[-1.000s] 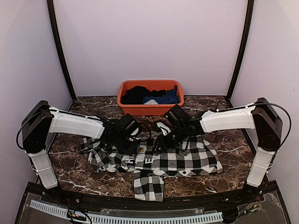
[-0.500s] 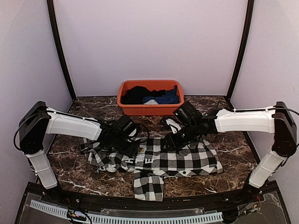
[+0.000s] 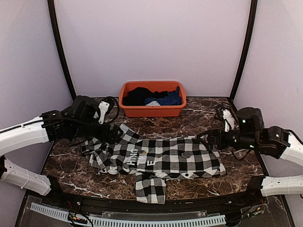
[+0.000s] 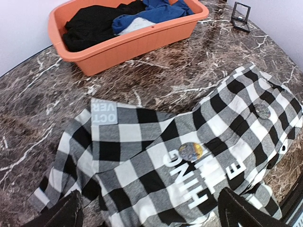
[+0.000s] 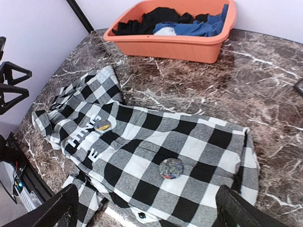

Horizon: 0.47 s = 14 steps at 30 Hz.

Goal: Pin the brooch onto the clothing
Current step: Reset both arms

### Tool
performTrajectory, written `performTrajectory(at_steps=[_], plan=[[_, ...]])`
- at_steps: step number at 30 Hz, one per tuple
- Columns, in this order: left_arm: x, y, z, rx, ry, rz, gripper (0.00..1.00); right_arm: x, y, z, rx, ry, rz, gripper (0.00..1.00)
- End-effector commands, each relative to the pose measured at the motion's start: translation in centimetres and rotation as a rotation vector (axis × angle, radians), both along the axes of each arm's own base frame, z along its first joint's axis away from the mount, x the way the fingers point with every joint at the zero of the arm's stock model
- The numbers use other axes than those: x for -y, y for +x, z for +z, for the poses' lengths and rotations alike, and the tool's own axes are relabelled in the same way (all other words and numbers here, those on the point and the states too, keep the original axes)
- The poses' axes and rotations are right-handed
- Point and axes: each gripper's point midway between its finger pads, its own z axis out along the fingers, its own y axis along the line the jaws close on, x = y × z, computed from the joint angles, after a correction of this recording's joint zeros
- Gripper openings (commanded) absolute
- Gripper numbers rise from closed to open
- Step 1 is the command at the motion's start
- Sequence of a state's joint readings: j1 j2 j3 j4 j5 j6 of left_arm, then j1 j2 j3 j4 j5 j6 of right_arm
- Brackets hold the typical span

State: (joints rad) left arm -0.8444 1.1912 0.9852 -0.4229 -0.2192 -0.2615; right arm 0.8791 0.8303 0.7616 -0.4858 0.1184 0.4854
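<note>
**Item: shirt** (image 3: 161, 158). Black-and-white check, with white block letters printed across it. It is lying spread flat across the middle of the table (image 3: 203, 106), one flap reaching toward the near edge.

**Item: brooch** (image 4: 191, 150). Round, sitting on the cloth at the edge of the letters. A second badge (image 5: 170, 168) is sitting on the shirt toward the right arm's side, well apart from the first.

**Item: left end effector** (image 3: 101, 111). Released, jaws standing wide and gripping nothing, hovering off the shirt's far-left corner.

**Item: right end effector** (image 3: 226, 118). Likewise released and empty, hovering beyond the shirt's right edge.

**Step in hand, as we are judging it:** letting go and clearing off. We are advising a straight lift away from the fabric, so that no fingertip is dragging a fold or tugging the pin loose. After that, we are advising a look through both wrist views to check that the brooch is lying flat and the cloth under it is not bunching.

**Surface:** dark brown marble pattern, white veining, glossy.
- An orange tub (image 3: 151, 111) at the far edge is holding a black garment (image 3: 138, 94) and a blue garment (image 3: 168, 99).
- A small black case (image 4: 241, 10) is lying toward the far right.

**Room:** pale lilac walls are enclosing three sides, with black poles running up the rear corners.
</note>
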Motion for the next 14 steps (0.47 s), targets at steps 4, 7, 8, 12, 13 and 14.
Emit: performTrajectory(at_steps=[4, 7, 8, 12, 13, 14], plan=[[-7.7, -2.2, -1.7, 0.034, 0.119, 0.166, 0.99, 7.1, -0.5, 3.7, 0.195, 0.11, -0.242, 0.99], [-8.8, -2.6, -1.5, 0.086, 0.081, 0.181, 0.99, 7.5, -0.8, 4.3, 0.229, 0.141, -0.239, 0.99], [-8.8, -2.5, -1.0, 0.105, 0.057, 0.182, 0.99, 7.4, -0.8, 4.4, 0.232, 0.141, -0.235, 0.98], [-9.4, -2.5, 0.5, 0.156, 0.025, 0.188, 0.99, 7.3, -0.5, 4.2, 0.223, 0.104, -0.236, 0.98], [-9.6, -2.5, 0.8, 0.157, 0.033, 0.19, 0.99, 7.2, -0.4, 4.3, 0.222, 0.098, -0.237, 0.99], [-9.8, -2.5, 0.9, 0.159, 0.047, 0.186, 0.99, 7.1, -0.4, 4.3, 0.223, 0.091, -0.23, 0.99]])
